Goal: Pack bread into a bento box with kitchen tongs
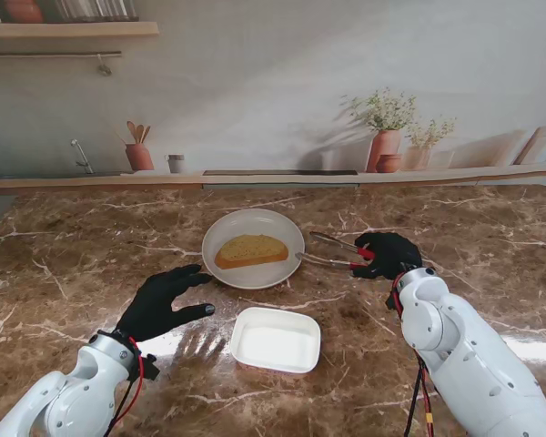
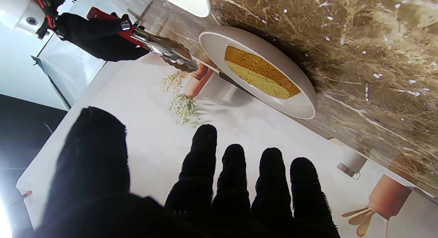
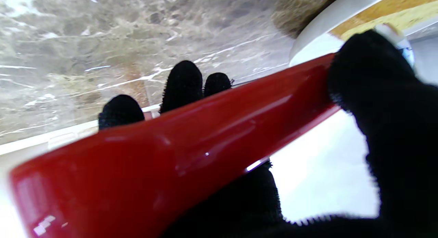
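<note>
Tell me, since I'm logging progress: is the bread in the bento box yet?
No, the bread lies on the plate, and the bento box nearer to me holds nothing.

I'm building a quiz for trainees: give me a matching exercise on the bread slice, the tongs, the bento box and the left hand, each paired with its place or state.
Things:
1. bread slice
2. tongs
3. bento box
4. left hand

States:
A. empty, nearest to me
B. on the white plate
C. open, holding nothing
D. held in the right hand

Pairs: 1-B, 2-D, 3-A, 4-C
</note>
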Available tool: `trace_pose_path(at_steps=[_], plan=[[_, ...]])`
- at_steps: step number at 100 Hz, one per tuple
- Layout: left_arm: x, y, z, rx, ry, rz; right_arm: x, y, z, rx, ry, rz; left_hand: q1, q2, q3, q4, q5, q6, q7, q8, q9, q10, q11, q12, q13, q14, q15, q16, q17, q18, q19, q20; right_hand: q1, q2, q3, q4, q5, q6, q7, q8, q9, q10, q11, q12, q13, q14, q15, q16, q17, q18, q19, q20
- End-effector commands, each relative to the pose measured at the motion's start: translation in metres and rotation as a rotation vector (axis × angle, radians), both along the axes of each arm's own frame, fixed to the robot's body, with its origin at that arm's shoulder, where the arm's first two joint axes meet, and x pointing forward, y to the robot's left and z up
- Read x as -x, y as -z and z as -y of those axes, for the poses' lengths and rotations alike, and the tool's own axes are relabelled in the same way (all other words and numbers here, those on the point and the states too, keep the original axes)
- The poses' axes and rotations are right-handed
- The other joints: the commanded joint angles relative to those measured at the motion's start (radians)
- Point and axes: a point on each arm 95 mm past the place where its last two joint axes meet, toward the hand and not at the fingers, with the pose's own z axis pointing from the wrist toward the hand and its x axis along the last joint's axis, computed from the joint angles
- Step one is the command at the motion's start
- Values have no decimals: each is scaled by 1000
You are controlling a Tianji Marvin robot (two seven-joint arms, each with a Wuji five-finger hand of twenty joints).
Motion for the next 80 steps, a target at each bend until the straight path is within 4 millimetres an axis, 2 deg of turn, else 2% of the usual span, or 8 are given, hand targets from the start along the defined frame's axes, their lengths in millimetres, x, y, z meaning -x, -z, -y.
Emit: trace_pose_path(at_steps=[1, 25, 47, 80], plan=[[0, 0, -1, -8, -3, -5, -5, -12, -6, 10, -26, 14, -11, 41, -30, 40, 0, -29, 13, 15, -27, -16, -17, -9, -26, -44, -32, -11, -4, -24, -35, -11, 52, 58, 23, 7, 32, -43, 35, 9, -4, -15, -4, 11, 18, -26, 31, 16, 12, -14, 32, 10], [-2, -2, 0, -16, -4, -7, -19, -18, -26, 31, -56, -28, -9, 40, -30, 40, -1, -27, 12, 15, -27, -17, -17, -9, -27, -46, -32, -12, -4, -25, -36, -12, 52, 62, 16, 12, 20, -34, 26, 7, -15, -11, -11, 10, 20, -29, 46, 20, 31, -31, 53, 17], [-2, -2, 0, -15, -9, -7, -26, -13, -39, 66, -73, -101, -9, 41, -30, 39, -2, -27, 11, 14, -29, -18, -18, -10, -27, -47, -33, -13, -4, -26, -39, -13, 42, 68, 6, 16, -9, -13, 8, 3, -44, -8, -18, 6, 14, -36, 55, 23, 33, -47, 65, 19], [1, 0, -3, -12, -19, -11, -30, -5, -53, 106, -89, -116, -10, 41, -31, 39, 0, -28, 11, 15, -28, -17, -19, -10, -26, -47, -33, -13, -3, -26, -41, -14, 34, 49, 20, 16, -36, 1, -4, 5, -77, -5, -15, 3, 10, -41, 69, 27, 47, -66, 87, 25]])
